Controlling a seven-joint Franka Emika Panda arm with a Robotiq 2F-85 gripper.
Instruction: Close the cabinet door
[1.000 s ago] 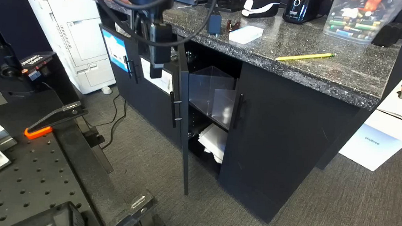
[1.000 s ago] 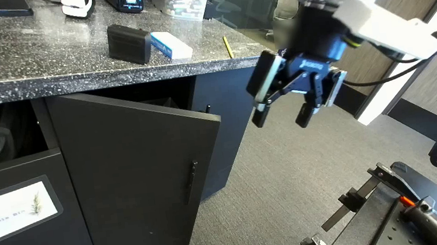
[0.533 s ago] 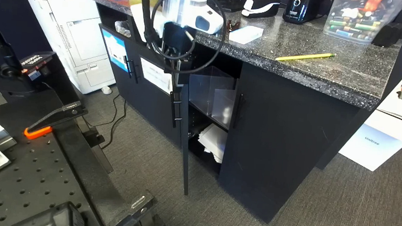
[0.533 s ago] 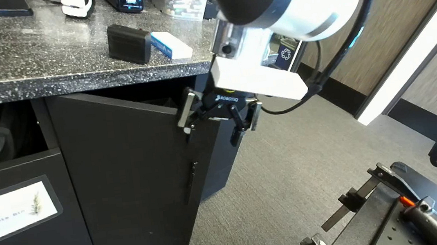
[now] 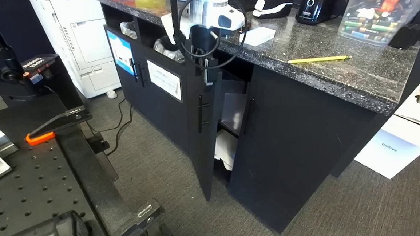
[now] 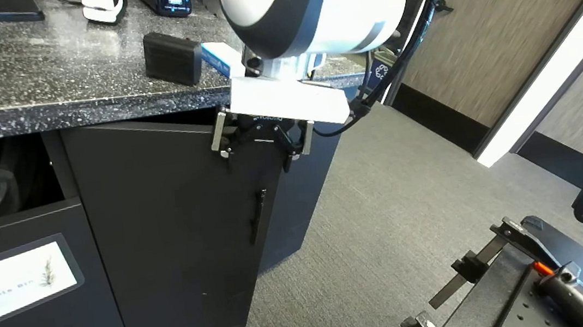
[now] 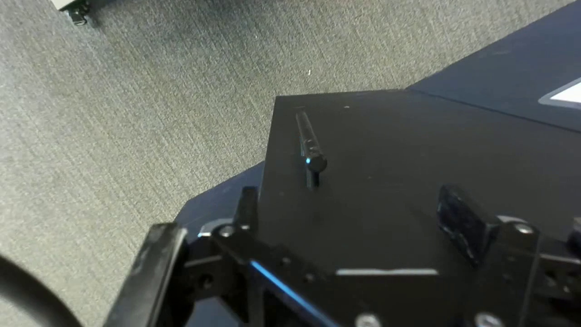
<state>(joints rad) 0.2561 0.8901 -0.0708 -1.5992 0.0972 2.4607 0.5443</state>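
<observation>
The cabinet door [image 5: 201,146] is a tall dark panel standing partly open; it shows in both exterior views [image 6: 180,242] and fills much of the wrist view [image 7: 386,150]. Its black bar handle [image 6: 259,216] is near the free edge and shows in the wrist view [image 7: 311,141]. My gripper [image 6: 257,164] is open and empty, pointing down at the door's upper front face, above the handle. In the wrist view the gripper [image 7: 348,202] has one finger by the door's free edge and the other over the panel. Exact contact is hidden.
The neighbouring door [image 5: 292,145] is shut beside the gap. Papers [image 5: 225,148] and a clear box [image 5: 233,112] sit inside. The countertop [image 6: 67,74] overhangs above, with a black box [image 6: 172,58] and a white box [image 5: 257,36]. A perforated workbench [image 5: 27,190] stands opposite.
The arm has come in from the free-edge side and across to the door's front. The door has swung inward, narrowing the gap to the neighbouring door. The gripper has stayed open.
</observation>
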